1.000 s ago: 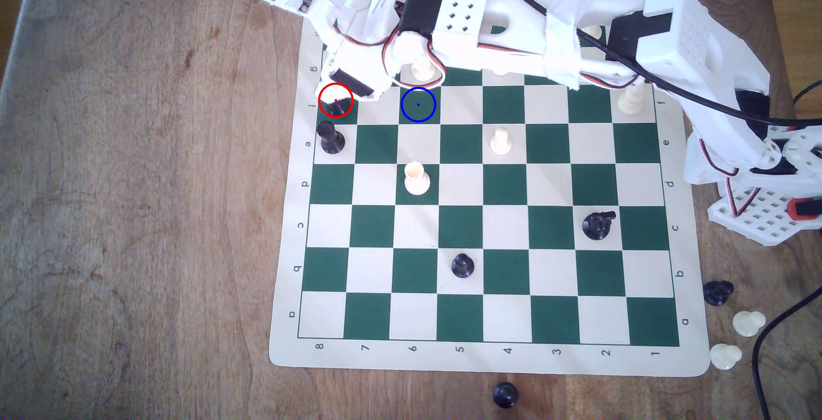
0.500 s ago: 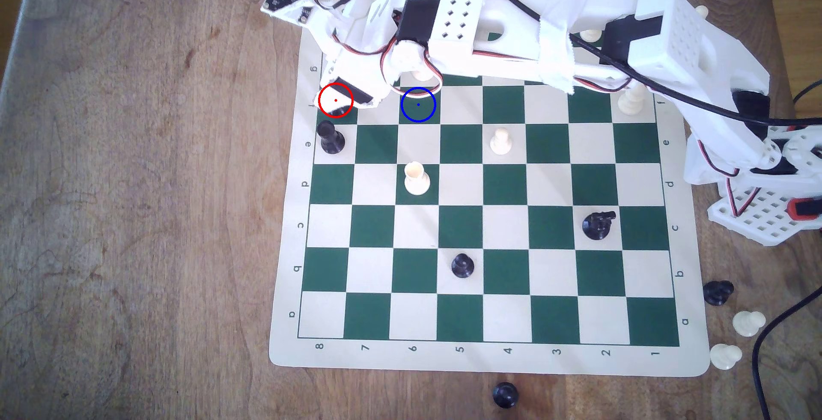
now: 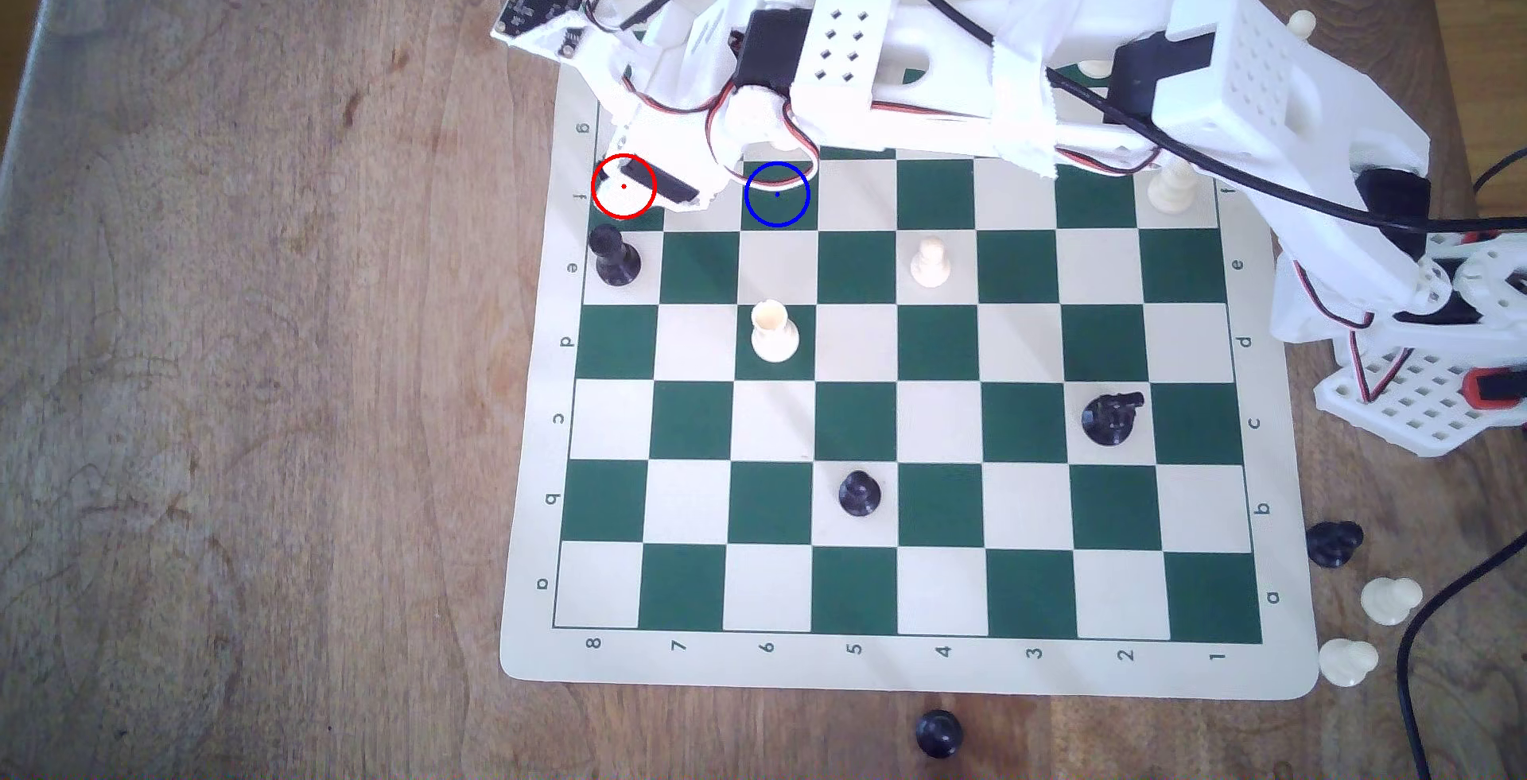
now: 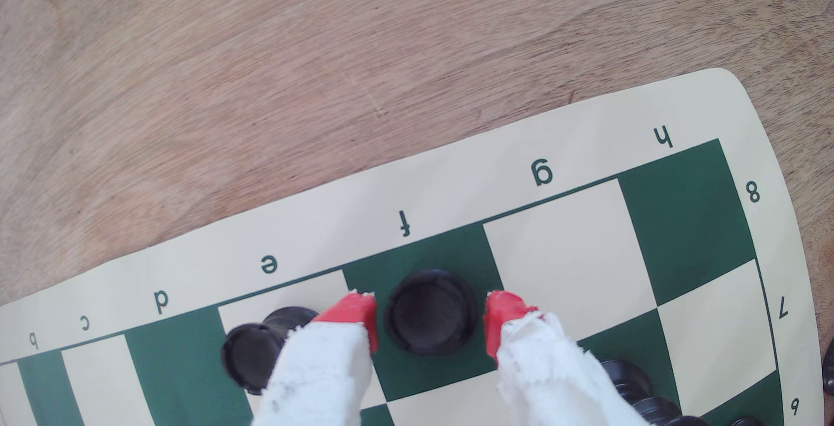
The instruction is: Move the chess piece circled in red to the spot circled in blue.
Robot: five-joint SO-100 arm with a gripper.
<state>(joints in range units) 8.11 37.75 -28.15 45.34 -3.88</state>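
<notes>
On the exterior view's left, at the board's edge, my gripper hangs over the red-ringed green square in row f. Beneath it stands the black rook, upright on that square. In the wrist view my red fingertips flank its flat head, one on each side, with a thin gap showing at both; so my jaws are apart, bracketing the piece without clamping it. Just beside it, on the cream e square, the second black rook stands close to one fingertip, and I judge that a risk when I close. Further to the exterior view's right, two squares along row f, lies the blue-ringed green square, bare apart from a wire loop hanging above it. So the approach looks done; gripping, lifting, carrying across and setting down all remain.
</notes>
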